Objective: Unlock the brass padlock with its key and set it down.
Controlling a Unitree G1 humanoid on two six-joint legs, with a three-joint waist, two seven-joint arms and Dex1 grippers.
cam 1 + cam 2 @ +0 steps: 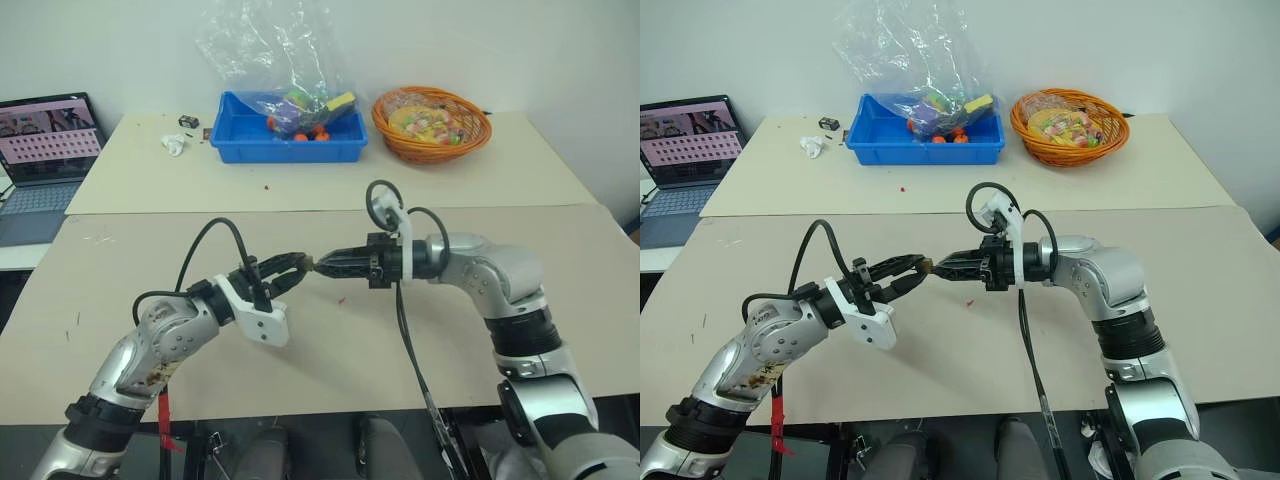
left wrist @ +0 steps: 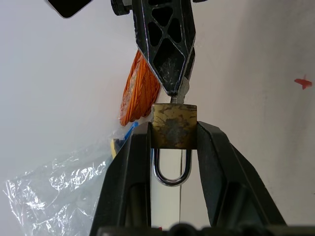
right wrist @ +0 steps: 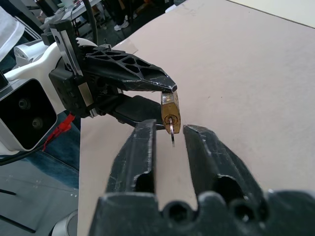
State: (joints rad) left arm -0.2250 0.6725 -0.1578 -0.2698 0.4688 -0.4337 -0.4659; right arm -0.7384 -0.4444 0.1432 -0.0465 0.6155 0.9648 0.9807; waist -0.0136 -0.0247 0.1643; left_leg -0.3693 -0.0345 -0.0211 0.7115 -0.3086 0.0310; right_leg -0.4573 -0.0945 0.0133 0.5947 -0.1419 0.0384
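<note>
- A white wall backs two beige tables [image 1: 330, 345] pushed end to end; the grippers meet in the air above the near one.
- Taking the brass padlock [image 2: 173, 126] as landmark: the left gripper [image 2: 173, 135] clamps it between its two fingers, body pinched at both sides, silver shackle hanging back between the fingers toward the wrist.
- The key [image 3: 171, 129] sticks out of the padlock's keyhole face, on the side away from the shackle.
- The right gripper [image 3: 170, 132] points at that face from the opposite side, fingers narrowed around the key; whether they actually pinch it I cannot tell.
- Well beyond the padlock, on the far table, a blue tray [image 1: 285, 142] holds a crumpled clear plastic bag [image 1: 270, 50] with colourful small items.
- Just beside the tray, an orange wicker basket [image 1: 432, 125] holds wrapped, mixed-coloured pieces.
- Far from the padlock, off the table's left edge, stands an open laptop [image 1: 45, 150].
</note>
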